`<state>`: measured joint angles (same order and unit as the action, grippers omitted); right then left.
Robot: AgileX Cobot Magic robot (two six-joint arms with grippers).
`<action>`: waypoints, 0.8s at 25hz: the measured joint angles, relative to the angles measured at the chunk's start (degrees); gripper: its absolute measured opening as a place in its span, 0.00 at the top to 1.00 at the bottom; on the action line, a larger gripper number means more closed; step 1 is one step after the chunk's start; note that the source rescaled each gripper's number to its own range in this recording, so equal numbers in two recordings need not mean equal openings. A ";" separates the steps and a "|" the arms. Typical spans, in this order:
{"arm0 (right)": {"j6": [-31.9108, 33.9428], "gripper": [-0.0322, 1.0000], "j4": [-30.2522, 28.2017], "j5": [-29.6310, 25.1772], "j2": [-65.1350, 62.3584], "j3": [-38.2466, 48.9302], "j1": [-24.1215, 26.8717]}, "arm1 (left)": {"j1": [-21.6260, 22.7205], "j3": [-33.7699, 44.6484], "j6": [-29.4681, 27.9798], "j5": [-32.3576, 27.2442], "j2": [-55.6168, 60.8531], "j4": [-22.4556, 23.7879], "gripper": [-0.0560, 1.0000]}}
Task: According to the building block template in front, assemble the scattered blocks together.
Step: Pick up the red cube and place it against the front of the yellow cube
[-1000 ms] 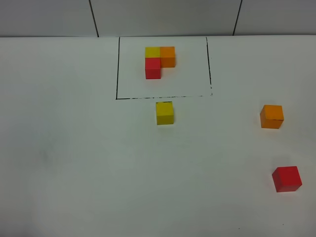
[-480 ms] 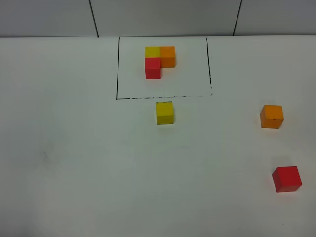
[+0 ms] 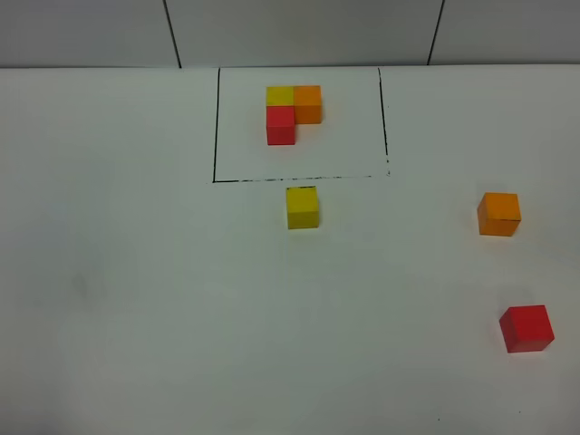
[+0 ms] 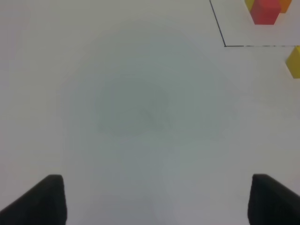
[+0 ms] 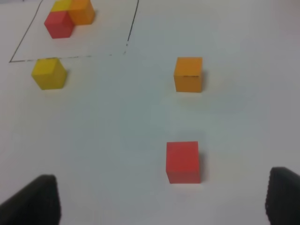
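The building block template (image 3: 292,112) is an L of yellow, orange and red cubes inside a thin black drawn rectangle at the back of the white table; it also shows as template (image 5: 68,16) and template (image 4: 266,9). Three scattered blocks lie apart: a yellow cube (image 3: 303,207) just in front of the rectangle, an orange cube (image 3: 499,215) at the right, a red cube (image 3: 526,328) nearer the front right. No arm appears in the exterior high view. My left gripper (image 4: 154,201) is open over bare table. My right gripper (image 5: 161,199) is open, with the red cube (image 5: 183,161) just ahead of its fingertips.
The white table (image 3: 136,272) ends at a grey panelled wall (image 3: 299,32) behind the rectangle. In the right wrist view the orange cube (image 5: 188,74) and yellow cube (image 5: 48,73) lie farther out than the red one.
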<state>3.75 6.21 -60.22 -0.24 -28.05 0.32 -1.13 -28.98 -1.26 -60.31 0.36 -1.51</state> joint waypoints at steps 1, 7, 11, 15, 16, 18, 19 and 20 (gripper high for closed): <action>0.00 0.20 0.00 0.00 0.00 0.00 0.00 | 0.00 0.00 0.00 0.00 0.00 0.00 0.33; 0.00 0.20 0.00 0.00 0.00 0.00 0.00 | 0.00 0.00 0.00 0.00 0.00 0.00 0.33; 0.00 0.20 0.00 -0.11 0.31 0.00 0.00 | 0.00 0.00 0.00 0.00 0.00 0.00 0.33; 0.00 0.19 0.00 -1.05 7.81 -1.53 0.00 | 0.00 0.00 0.00 0.00 0.00 0.00 0.33; 0.00 0.19 0.00 -1.00 11.24 -2.41 0.00 | 0.00 0.00 0.00 0.00 0.00 0.00 0.33; -0.11 0.17 -0.10 0.20 18.54 -4.38 0.00 | 0.00 0.00 0.00 0.00 0.00 0.00 0.33; -0.11 0.17 -0.28 1.23 22.87 -5.60 0.00 | 0.00 0.00 0.00 0.00 0.00 0.00 0.33; -0.11 0.15 -0.48 2.62 27.39 -6.97 0.00 | 0.00 0.00 0.00 0.00 0.00 0.00 0.33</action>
<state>3.64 5.73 -57.60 27.15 -35.02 0.32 -1.13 -28.98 -1.26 -60.31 0.36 -1.51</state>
